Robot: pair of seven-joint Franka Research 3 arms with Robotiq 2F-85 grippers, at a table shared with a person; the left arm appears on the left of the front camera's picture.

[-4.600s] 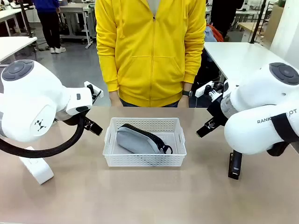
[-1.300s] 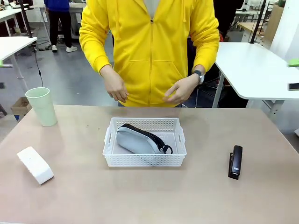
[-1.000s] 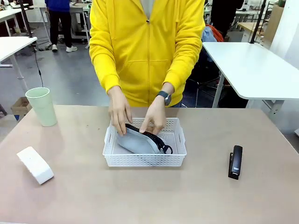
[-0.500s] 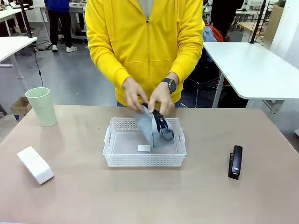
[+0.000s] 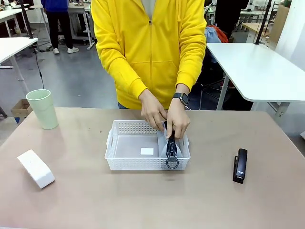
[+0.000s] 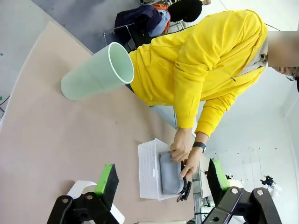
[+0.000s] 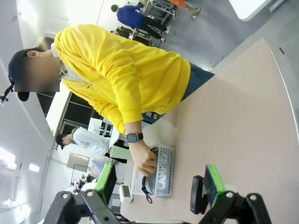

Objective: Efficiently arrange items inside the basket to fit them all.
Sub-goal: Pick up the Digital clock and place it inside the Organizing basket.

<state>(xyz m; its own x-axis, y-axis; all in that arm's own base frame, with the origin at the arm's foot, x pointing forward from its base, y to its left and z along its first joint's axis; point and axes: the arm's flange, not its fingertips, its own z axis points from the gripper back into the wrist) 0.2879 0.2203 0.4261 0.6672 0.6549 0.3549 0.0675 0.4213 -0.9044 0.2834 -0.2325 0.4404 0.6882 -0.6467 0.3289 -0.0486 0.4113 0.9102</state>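
Note:
The white basket (image 5: 128,143) sits mid-table. A person's two hands (image 5: 162,117) press the grey zip pouch (image 5: 170,143) on its edge against the basket's right end, and its ring pull (image 5: 172,163) hangs over the front rim. The pale green cup (image 5: 43,109) stands far left, the small white box (image 5: 35,168) lies front left, and the black stapler (image 5: 240,165) lies on the right. In the left wrist view my left gripper (image 6: 161,176) is open, high over the table, with the cup (image 6: 98,72) and basket (image 6: 148,168) beyond. My right gripper (image 7: 160,181) is open above the stapler (image 7: 196,193) and basket (image 7: 164,171).
The person in a yellow hoodie (image 5: 150,47) stands at the far edge, leaning over the basket. A small white label (image 5: 147,151) lies on the basket floor. Bare tabletop (image 5: 152,200) stretches along the front and on both sides of the basket.
The person lifted the pouch out of the basket, turned it and set it down on edge at the right end. Both arms left the front view earlier.

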